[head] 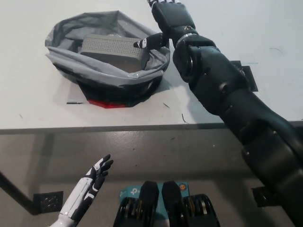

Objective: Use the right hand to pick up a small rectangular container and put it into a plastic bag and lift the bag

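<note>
A grey plastic bag (90, 71) lies open on the white table (38, 109), with a red patch showing under its near edge. Inside it lies a small rectangular grey container (111, 47) with a dotted top. My black right hand (170, 19) is at the bag's far right rim, reaching past the picture's top edge. Its thumb points left, at or near the container's right end, and the other fingers are cut off by the frame. My white left hand (92, 182) rests low at the lower left, below the table edge, fingers apart and holding nothing.
A dark flat square patch (246, 75) lies on the table right of my right arm, partly hidden by it. The table's front edge (94, 127) runs across the middle of the picture. A black grid plate (47, 201) sits on the floor at lower left.
</note>
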You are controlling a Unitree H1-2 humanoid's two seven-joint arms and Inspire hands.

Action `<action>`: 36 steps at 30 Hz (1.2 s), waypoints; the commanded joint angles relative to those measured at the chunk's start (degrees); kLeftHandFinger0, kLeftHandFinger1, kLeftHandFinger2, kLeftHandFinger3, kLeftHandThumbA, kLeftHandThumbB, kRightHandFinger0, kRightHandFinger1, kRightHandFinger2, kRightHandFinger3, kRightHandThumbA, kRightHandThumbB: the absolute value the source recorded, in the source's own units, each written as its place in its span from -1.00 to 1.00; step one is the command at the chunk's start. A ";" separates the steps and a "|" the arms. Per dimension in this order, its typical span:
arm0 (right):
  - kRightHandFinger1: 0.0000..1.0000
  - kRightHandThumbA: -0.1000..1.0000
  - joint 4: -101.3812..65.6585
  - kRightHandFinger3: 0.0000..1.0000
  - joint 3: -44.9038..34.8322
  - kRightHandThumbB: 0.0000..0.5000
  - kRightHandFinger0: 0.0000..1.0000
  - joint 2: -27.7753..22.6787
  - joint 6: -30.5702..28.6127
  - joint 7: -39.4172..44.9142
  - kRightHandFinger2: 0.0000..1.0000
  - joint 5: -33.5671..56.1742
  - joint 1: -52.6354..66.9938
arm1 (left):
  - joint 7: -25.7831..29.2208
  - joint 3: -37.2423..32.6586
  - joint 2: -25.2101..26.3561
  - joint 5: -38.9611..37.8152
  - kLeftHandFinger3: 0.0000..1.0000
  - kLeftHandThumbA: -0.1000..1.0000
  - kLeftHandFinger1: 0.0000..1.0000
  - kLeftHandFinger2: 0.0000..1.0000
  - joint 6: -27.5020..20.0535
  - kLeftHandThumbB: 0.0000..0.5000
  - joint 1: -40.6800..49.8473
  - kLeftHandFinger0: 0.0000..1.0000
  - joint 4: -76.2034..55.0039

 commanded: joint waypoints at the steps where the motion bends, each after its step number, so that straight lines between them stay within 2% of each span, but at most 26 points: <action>1: 1.00 1.00 -1.25 1.00 -1.69 1.00 1.00 -0.48 2.07 0.91 1.00 1.40 -1.96 | 0.20 0.32 0.30 0.46 1.00 1.00 1.00 1.00 -1.17 1.00 -0.27 1.00 -1.28; 24: 1.00 1.00 8.14 1.00 -0.59 1.00 1.00 1.86 2.61 1.72 1.00 0.92 0.74 | 0.14 0.40 0.19 0.31 1.00 1.00 1.00 1.00 -1.20 1.00 0.46 1.00 -1.63; 36: 1.00 0.97 11.29 1.00 -1.33 1.00 1.00 3.17 5.06 1.95 1.00 2.67 1.56 | 0.13 0.60 0.24 0.04 1.00 1.00 1.00 1.00 -1.35 1.00 0.58 1.00 -1.65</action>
